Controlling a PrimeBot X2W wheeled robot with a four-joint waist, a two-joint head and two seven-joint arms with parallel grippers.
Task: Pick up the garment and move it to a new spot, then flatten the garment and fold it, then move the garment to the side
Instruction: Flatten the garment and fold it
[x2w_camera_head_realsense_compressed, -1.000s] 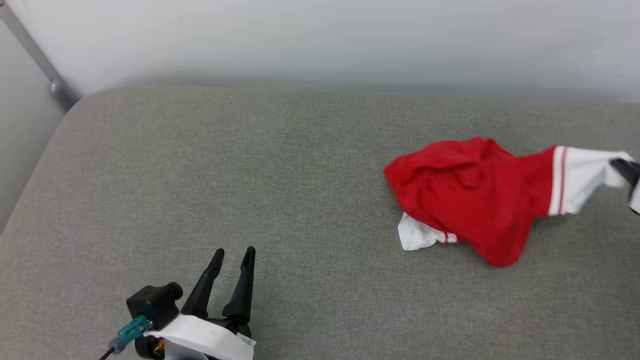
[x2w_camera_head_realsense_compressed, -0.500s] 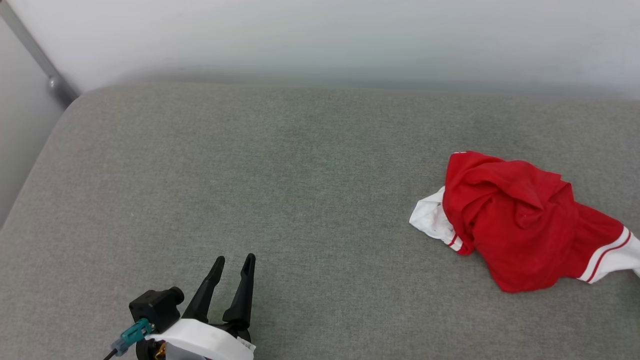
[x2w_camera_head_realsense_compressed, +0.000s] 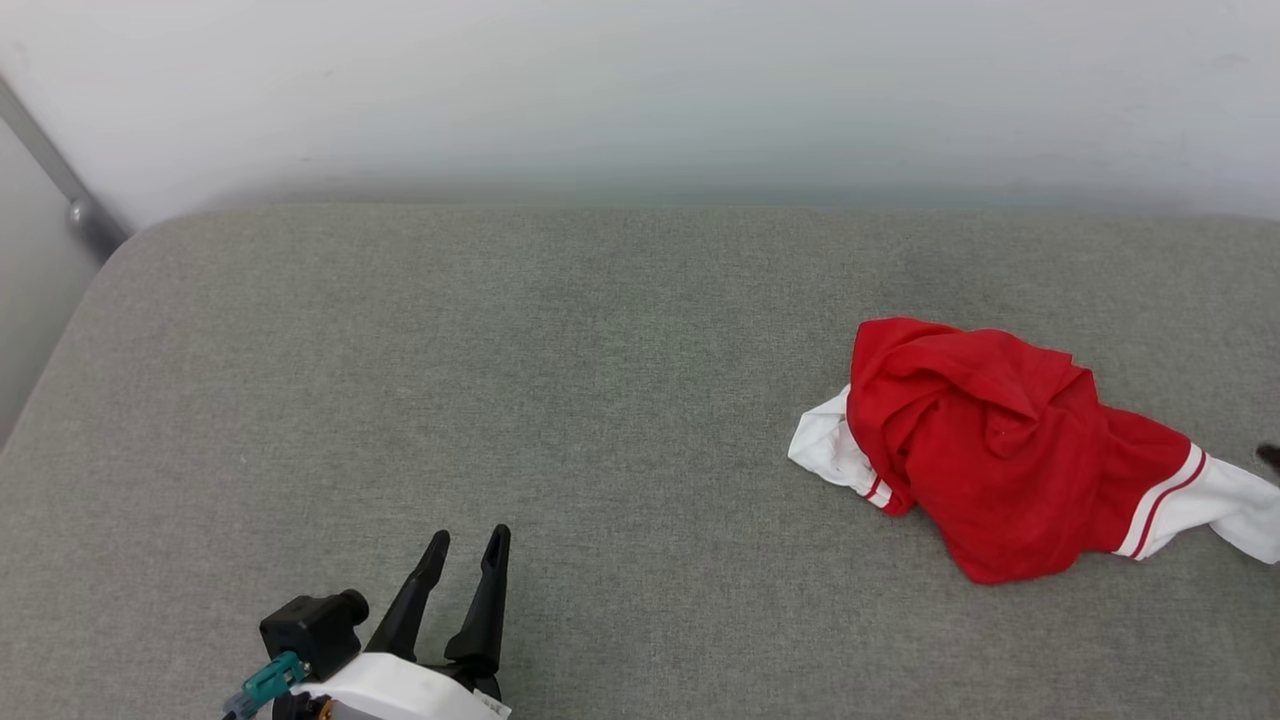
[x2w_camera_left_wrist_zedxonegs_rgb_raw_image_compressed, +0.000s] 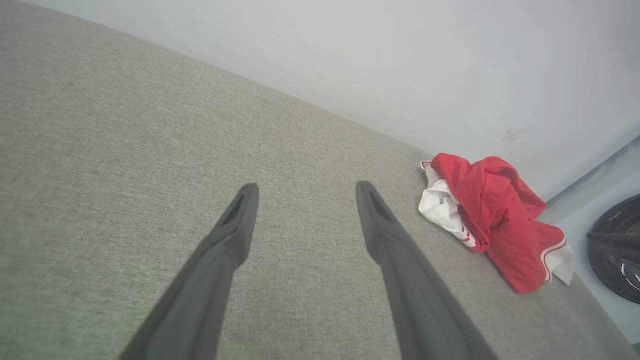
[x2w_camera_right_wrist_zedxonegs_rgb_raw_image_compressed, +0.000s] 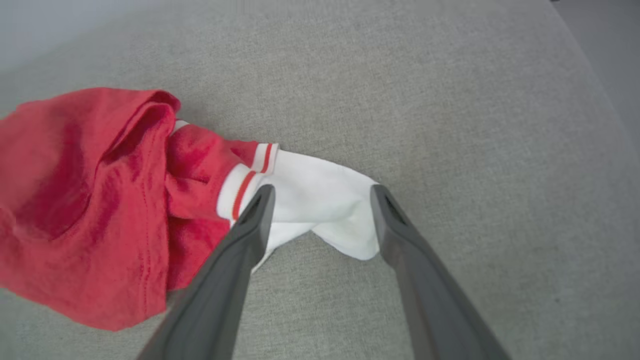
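Garment (x2w_camera_head_realsense_compressed: 990, 450): crumpled heap, right side of grey cushion (x2w_camera_head_realsense_compressed: 500, 350). R gripper (x2w_camera_right_wrist_zedxonegs_rgb_raw_image_compressed: 321, 192): jaws wide, over white sleeve (x2w_camera_right_wrist_zedxonegs_rgb_raw_image_compressed: 330, 215). L gripper (x2w_camera_head_realsense_compressed: 470, 535): jaws wide, near left.

The garment (x2w_camera_head_realsense_compressed: 1000, 450) lies on the cushion (x2w_camera_head_realsense_compressed: 500, 350) toward its right side, and the wall (x2w_camera_head_realsense_compressed: 640, 100) stands behind the cushion's far edge. The left gripper (x2w_camera_head_realsense_compressed: 469, 533) is over the near left part, well apart from the garment; the right gripper (x2w_camera_right_wrist_zedxonegs_rgb_raw_image_compressed: 322, 192) is at the garment's right end, its open fingers above a sleeve (x2w_camera_right_wrist_zedxonegs_rgb_raw_image_compressed: 325, 215).
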